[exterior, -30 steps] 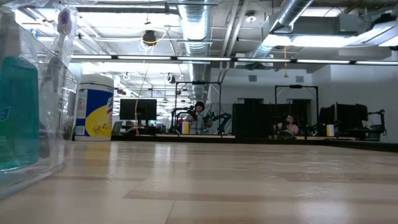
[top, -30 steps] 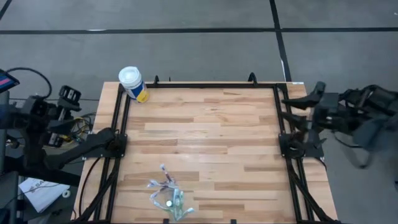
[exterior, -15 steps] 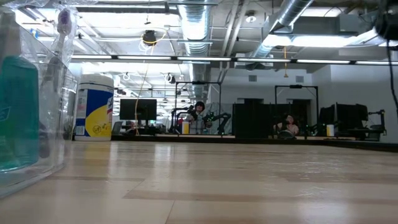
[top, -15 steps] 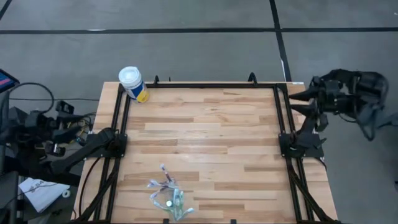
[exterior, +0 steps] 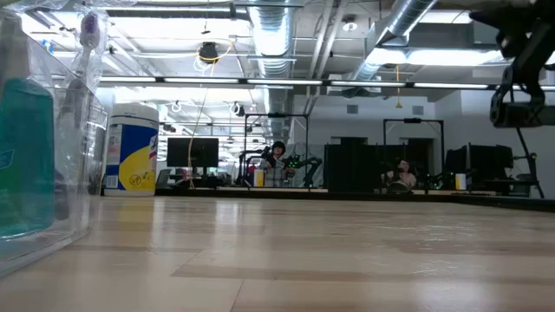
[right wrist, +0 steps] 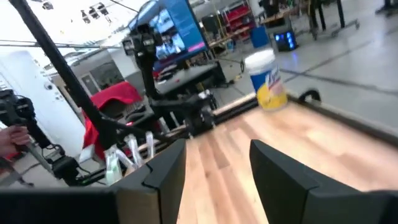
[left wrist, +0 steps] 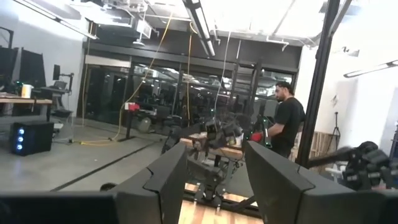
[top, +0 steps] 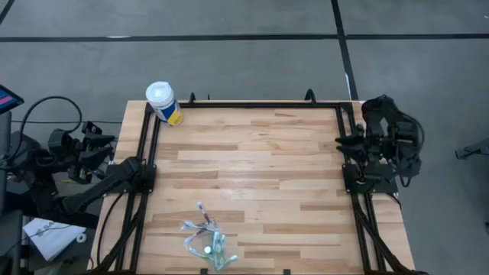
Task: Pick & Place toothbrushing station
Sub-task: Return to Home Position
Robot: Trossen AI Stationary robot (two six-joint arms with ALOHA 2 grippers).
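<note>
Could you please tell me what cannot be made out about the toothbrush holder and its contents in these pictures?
Low view: the holder is cut off by the left edge; only one teal tube and one purple-headed toothbrush show.
High view: the toothbrushes are too small and overlapping to count.
Canister: finer label text too small to read in any view.

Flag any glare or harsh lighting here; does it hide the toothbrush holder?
High view: even light, faint shadows, holder plain at the table edge. Low view: ceiling lights glare, yet the holder, cropped at the picture's left, still reads. Left wrist view: washed-out ceiling glare, no holder in frame. Right wrist view: bright backdrop, holder visible.
</note>
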